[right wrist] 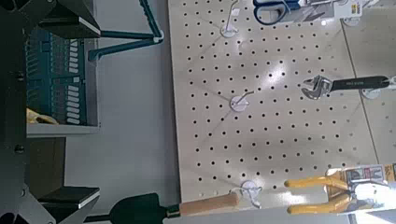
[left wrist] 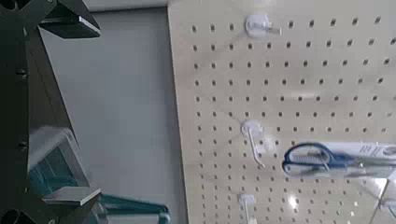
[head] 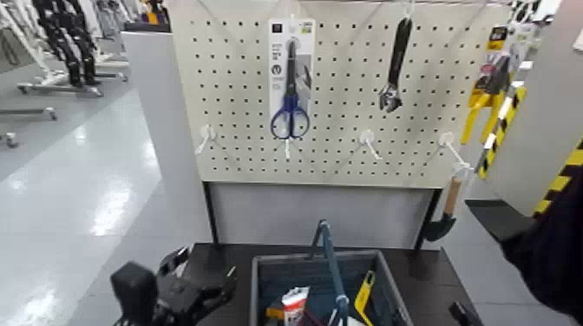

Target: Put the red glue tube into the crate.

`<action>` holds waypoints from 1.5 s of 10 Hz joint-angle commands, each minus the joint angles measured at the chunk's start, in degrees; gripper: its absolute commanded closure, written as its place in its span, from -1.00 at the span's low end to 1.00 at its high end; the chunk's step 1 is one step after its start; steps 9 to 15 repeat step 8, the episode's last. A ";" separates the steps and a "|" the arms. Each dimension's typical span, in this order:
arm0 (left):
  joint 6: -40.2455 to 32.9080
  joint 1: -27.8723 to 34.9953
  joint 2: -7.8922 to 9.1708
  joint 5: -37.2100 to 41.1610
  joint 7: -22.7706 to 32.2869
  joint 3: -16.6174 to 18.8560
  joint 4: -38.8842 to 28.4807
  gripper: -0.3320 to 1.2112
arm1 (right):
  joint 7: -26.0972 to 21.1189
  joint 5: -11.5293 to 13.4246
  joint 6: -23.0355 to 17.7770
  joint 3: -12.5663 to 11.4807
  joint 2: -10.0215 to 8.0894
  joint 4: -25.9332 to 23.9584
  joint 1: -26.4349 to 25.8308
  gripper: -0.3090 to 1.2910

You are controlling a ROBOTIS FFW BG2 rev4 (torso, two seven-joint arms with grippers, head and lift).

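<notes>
The red and white squeeze tube of glue [head: 295, 305] already lies inside the grey-blue ribbed plastic crate [head: 260, 286], low in the head view, just beside the crate's tall blue handle bar [head: 330, 260] and a yellow-handled tool [head: 364, 295]. It is probably light and soft-walled, dents under pressure and is slick on its printed skin; the stiffer cap end or the flat crimp would be the surer places to hold. The left gripper [head: 204, 290] hangs outside the crate's left wall, fingers spread wide and empty. The right gripper [right wrist: 70, 107] likewise stands wide apart, holding nothing. The beige pegboard [head: 347, 95] with packaged blue-handled scissors [head: 290, 82] stands beyond; the handle bar and crate rim are the edges to clear.
</notes>
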 commanded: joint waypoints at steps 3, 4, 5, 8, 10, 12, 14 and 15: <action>-2.04 2.54 1.39 -0.31 3.09 -1.56 0.31 -0.42 | -4.06 -0.07 -1.15 1.28 0.70 0.57 2.08 -0.55; -2.21 2.63 1.57 -0.14 3.18 -1.56 0.31 -0.42 | -4.23 -0.07 -0.62 1.46 0.53 0.22 2.34 -0.56; -2.12 2.63 1.57 -0.05 3.27 -1.56 0.31 -0.42 | -4.32 0.19 -0.01 1.46 0.53 -0.13 2.43 -0.56; -1.77 2.54 1.66 -0.14 3.09 -1.74 0.22 -0.42 | -3.00 0.45 -0.09 1.11 0.62 -0.31 2.17 -0.47; -1.77 2.54 1.66 -0.14 3.09 -1.74 0.22 -0.42 | -3.00 0.45 -0.09 1.11 0.62 -0.31 2.17 -0.47; -1.77 2.54 1.66 -0.14 3.09 -1.74 0.22 -0.42 | -3.00 0.45 -0.09 1.11 0.62 -0.31 2.17 -0.47; -1.77 2.54 1.66 -0.14 3.09 -1.74 0.22 -0.42 | -3.00 0.45 -0.09 1.11 0.62 -0.31 2.17 -0.47; -1.77 2.54 1.66 -0.14 3.09 -1.74 0.22 -0.42 | -3.00 0.45 -0.09 1.11 0.62 -0.31 2.17 -0.47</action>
